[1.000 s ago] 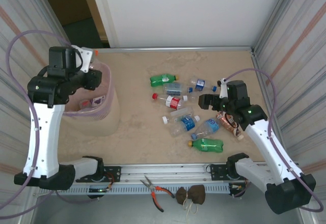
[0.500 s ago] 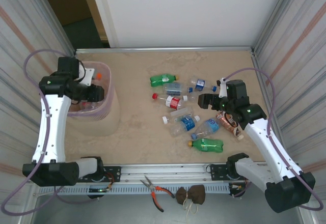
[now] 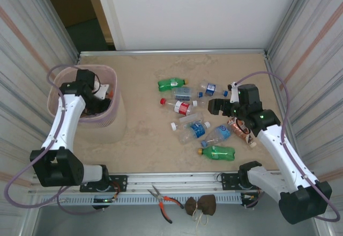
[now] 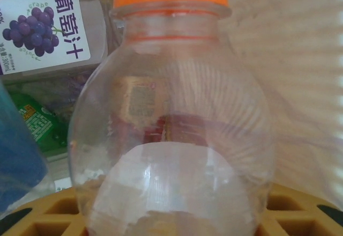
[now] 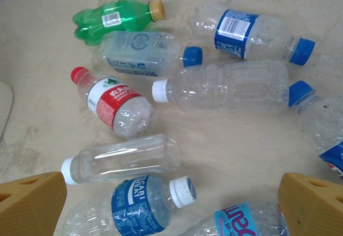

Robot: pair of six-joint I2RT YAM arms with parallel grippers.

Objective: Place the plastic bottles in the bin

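The sandy worktop (image 3: 144, 75) carries the pink bin (image 3: 115, 122) at its 9 o'clock edge. The plastic bottles (image 3: 194, 124) lie on their sides, scattered from the centre toward 3 o'clock. The left gripper (image 3: 99, 98) reaches down inside the bin with a clear orange-capped bottle (image 4: 171, 128) between its jaws — clamped or let go, I cannot tell. The right gripper (image 5: 171, 206) hovers over the scattered bottles — jaws spread wide, holding nothing.

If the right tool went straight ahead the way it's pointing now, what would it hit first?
Most likely the clear bottle with the blue label and white cap, lying just ahead between the fingers of the open right tool. The unlabelled clear bottle lies just beyond it. Depth is hard to judge here.
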